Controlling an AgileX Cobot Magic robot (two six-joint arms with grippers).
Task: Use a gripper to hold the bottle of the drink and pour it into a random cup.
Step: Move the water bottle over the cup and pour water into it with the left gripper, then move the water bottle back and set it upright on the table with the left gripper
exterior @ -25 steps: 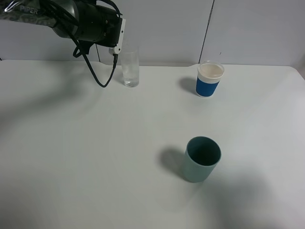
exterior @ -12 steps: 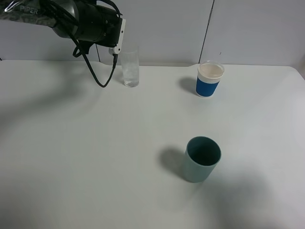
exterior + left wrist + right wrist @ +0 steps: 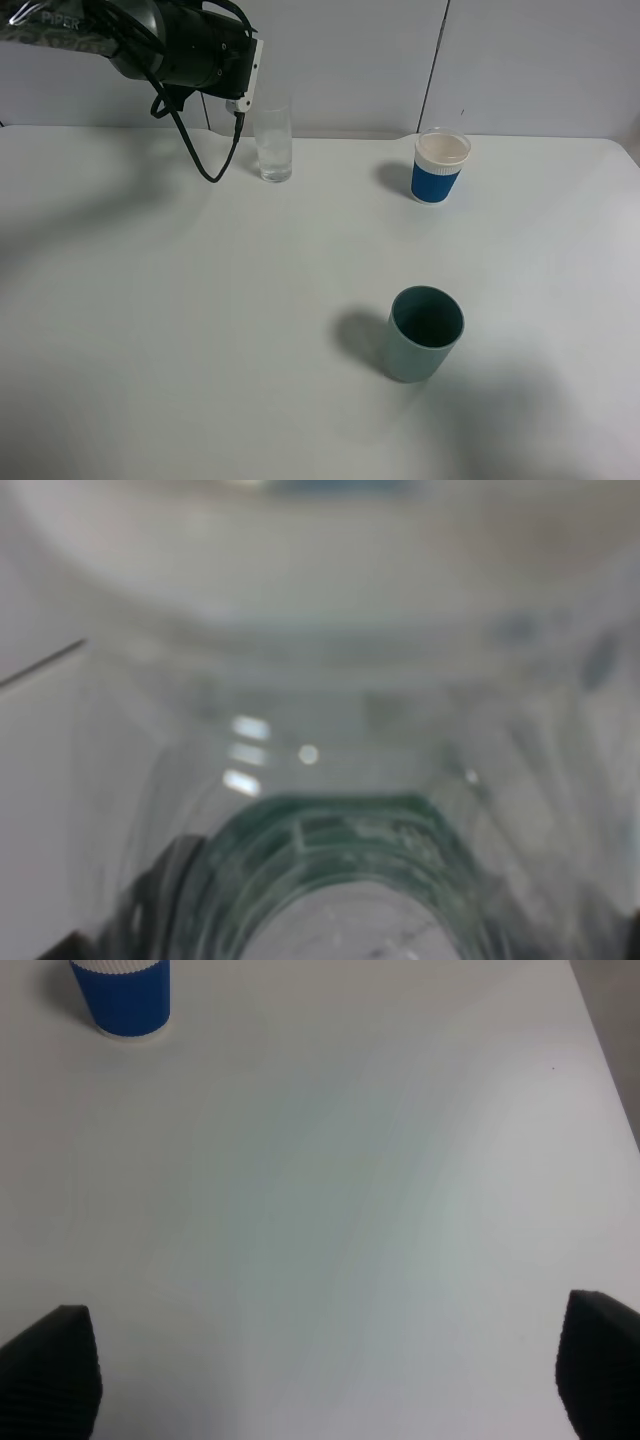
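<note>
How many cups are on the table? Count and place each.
3. The clear glass tumbler stands back left, the blue cup with white rim back right, the teal cup nearer the front, right of centre. None looks hidden.

A teal plastic cup [image 3: 425, 333] is standing upright on the white worktop [image 3: 200, 320], lower right of centre. A blue cup with a white rim [image 3: 441, 166] is standing at upper right, well apart from it.
</note>
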